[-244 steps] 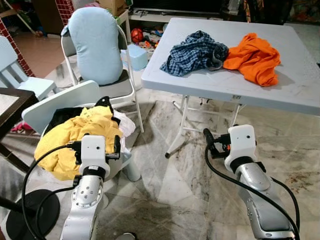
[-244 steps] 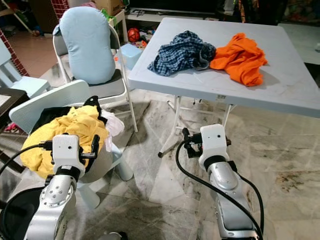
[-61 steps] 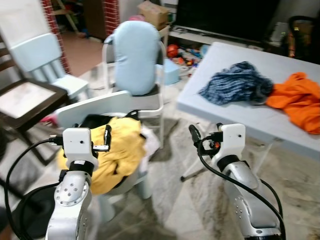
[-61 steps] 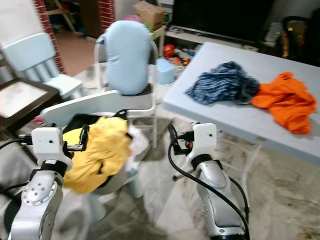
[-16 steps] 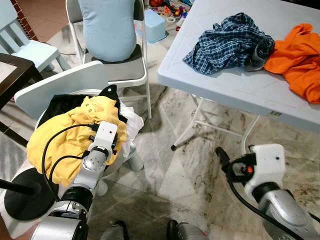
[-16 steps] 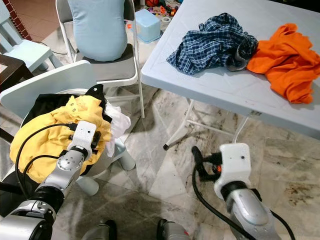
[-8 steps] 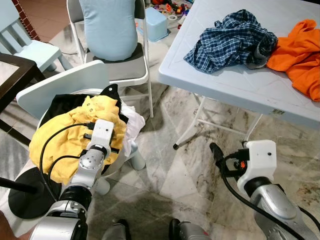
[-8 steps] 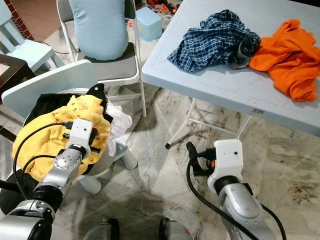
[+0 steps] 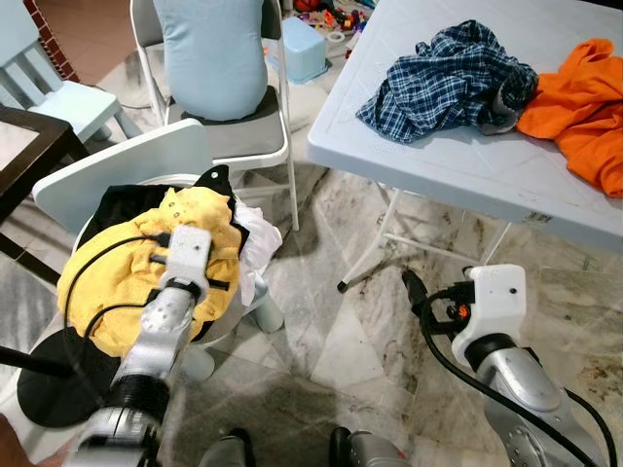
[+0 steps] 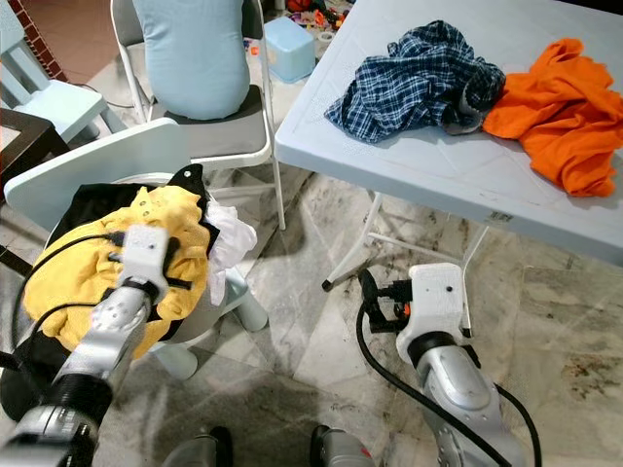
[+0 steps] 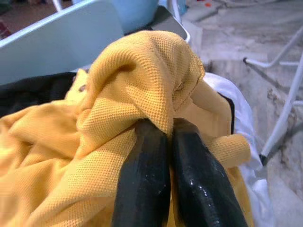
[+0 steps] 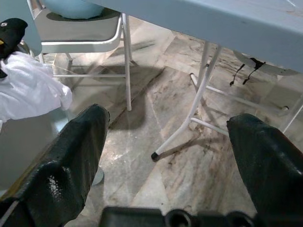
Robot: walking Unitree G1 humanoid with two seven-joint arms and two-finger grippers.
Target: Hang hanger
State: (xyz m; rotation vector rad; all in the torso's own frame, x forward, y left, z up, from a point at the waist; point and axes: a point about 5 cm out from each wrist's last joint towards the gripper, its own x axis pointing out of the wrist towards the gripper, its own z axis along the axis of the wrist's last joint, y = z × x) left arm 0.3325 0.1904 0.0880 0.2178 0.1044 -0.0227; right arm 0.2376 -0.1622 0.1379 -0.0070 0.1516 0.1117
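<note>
A yellow shirt (image 9: 117,277) lies heaped on a small white chair (image 9: 117,175), over a black garment (image 9: 122,204) and a white one (image 9: 258,238). My left gripper (image 11: 165,130) sits on top of the heap. Its two black fingers (image 11: 142,179) are shut together, with a fold of the yellow shirt (image 11: 142,80) pinched at their tips. My right gripper (image 12: 168,120) hangs open above the marble floor beside the table leg (image 12: 199,104). Its fingers are far apart with nothing between them.
A light grey folding table (image 9: 438,165) at the right carries a blue plaid shirt (image 9: 443,83) and an orange garment (image 9: 584,92). A folding chair with a pale blue cushion (image 9: 214,49) stands behind the small chair. A dark wooden table (image 9: 19,146) and a round black base (image 9: 49,389) are at the left.
My left wrist has shifted down and across over the yellow heap. My right gripper has moved a little to the left, nearer the table leg.
</note>
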